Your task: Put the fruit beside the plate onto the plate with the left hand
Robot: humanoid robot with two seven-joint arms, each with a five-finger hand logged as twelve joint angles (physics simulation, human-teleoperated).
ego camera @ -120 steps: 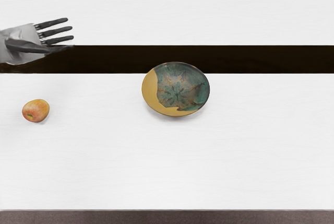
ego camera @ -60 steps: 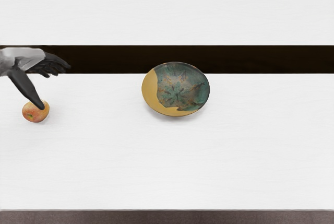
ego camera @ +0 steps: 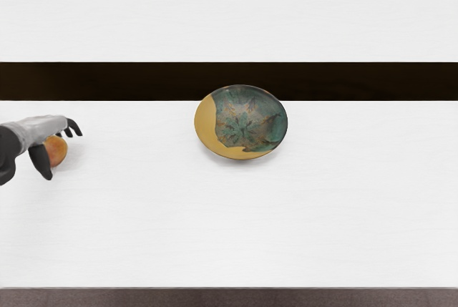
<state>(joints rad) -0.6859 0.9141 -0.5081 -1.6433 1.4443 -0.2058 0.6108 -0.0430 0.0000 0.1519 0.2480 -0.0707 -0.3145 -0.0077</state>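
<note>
Presently the left hand (ego camera: 41, 141) enters from the picture's left edge and sits low over the white table (ego camera: 236, 221), directly on top of the fruit (ego camera: 58, 149). Only an orange-red sliver of the fruit shows beneath the grey palm. It rests on the table surface near the left edge, well apart from the plate (ego camera: 241, 122) and not on it. The hand is curled about the fruit: the dark thumb (ego camera: 41, 164) hangs down on the near side and the dark fingertips (ego camera: 73, 128) bend over the far side, so the digits close in around it. Whether they press firmly cannot be told. The plate is round, glazed mottled teal-green with a leaf-like pattern at its centre and a mustard-yellow crescent along its left rim. It lies flat at the table's far edge, its upper rim overlapping the dark gap (ego camera: 343, 81) that separates the table from a second white surface (ego camera: 229, 21) beyond.
</note>
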